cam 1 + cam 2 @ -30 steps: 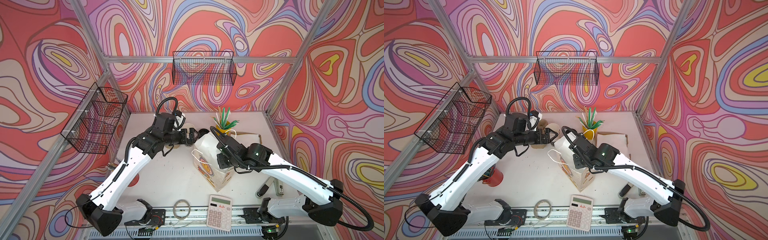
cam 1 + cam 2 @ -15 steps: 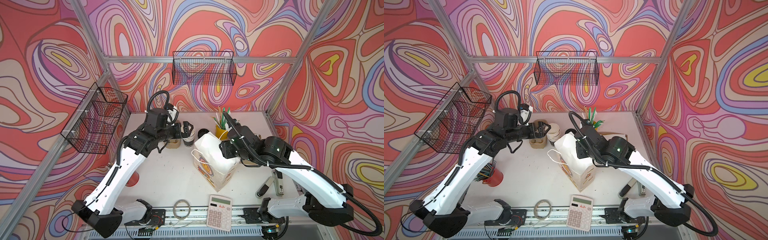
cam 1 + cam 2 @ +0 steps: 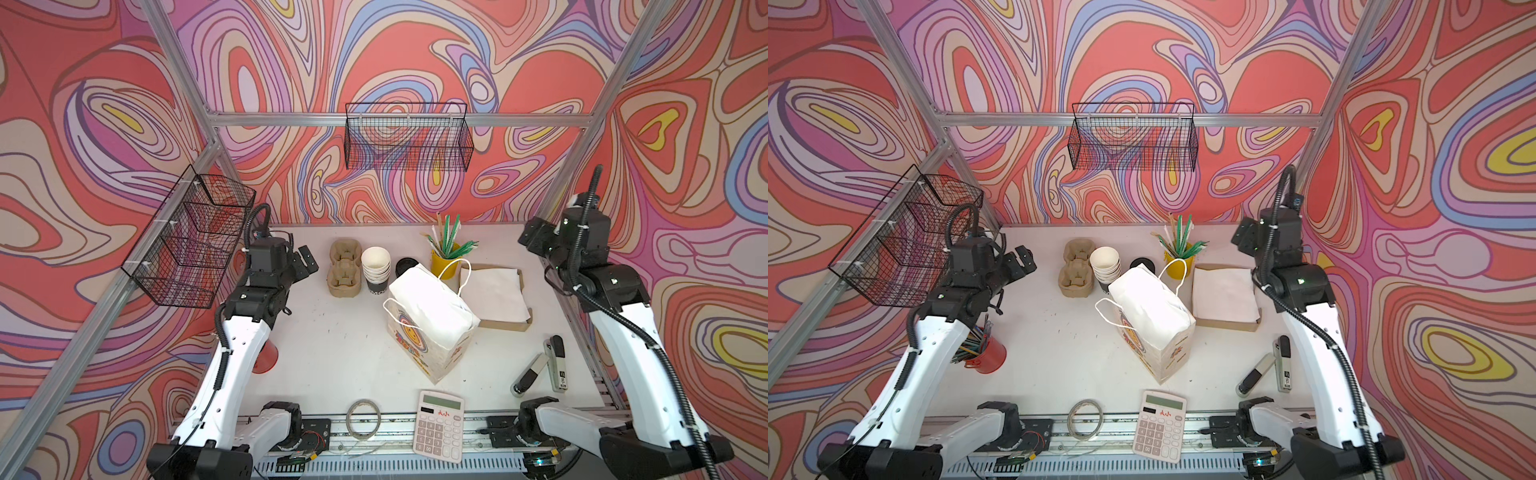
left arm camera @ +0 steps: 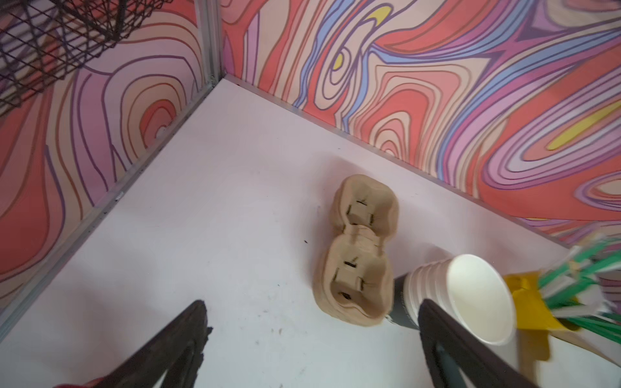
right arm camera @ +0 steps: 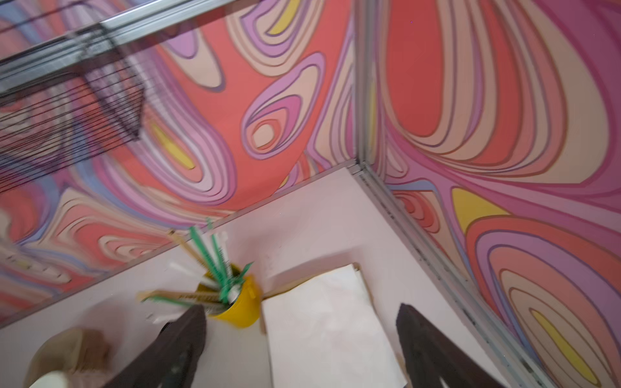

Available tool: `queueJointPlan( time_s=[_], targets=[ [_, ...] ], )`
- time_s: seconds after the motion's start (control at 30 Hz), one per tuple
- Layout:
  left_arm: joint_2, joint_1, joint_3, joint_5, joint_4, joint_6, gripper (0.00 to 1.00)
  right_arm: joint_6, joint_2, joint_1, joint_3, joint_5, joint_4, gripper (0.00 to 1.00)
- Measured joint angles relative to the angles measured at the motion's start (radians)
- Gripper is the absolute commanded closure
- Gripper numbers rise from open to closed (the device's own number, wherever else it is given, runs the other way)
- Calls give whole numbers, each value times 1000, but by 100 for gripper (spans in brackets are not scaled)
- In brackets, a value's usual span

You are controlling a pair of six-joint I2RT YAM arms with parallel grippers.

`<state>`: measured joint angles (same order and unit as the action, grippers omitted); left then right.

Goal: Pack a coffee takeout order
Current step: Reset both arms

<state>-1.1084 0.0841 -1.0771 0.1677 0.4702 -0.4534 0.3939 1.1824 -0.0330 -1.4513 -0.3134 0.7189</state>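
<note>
Now left gripper and right gripper gape near opposite table edges.

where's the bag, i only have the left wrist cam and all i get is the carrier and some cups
observer: the bag stands mid-table, just in front of the cup stack, and no gripper is on it
operator: and the drink, is it packed yet
observer: can't tell, only black lids lie on the table behind the bag, between the cup stack and the straw pot
</note>
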Motion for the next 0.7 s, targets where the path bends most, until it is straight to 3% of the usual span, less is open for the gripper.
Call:
queueJointPlan(
  time_s=[0.13, 0.3, 0.53, 0.7],
  targets=[
    [-24, 0, 190, 54, -193, 90, 0, -10, 14, 97, 262, 34, -141, 3],
    [-72, 6, 313, 72, -418, 193, 0, -42, 140, 97, 381, 16, -306, 2],
    [-164, 36, 499, 176, -729, 314, 0, -168, 145, 97, 758, -19, -756, 3],
    [-268, 32, 665, 161, -966, 387, 0, -203, 142, 97, 970, 7, -1107, 5]
  ],
)
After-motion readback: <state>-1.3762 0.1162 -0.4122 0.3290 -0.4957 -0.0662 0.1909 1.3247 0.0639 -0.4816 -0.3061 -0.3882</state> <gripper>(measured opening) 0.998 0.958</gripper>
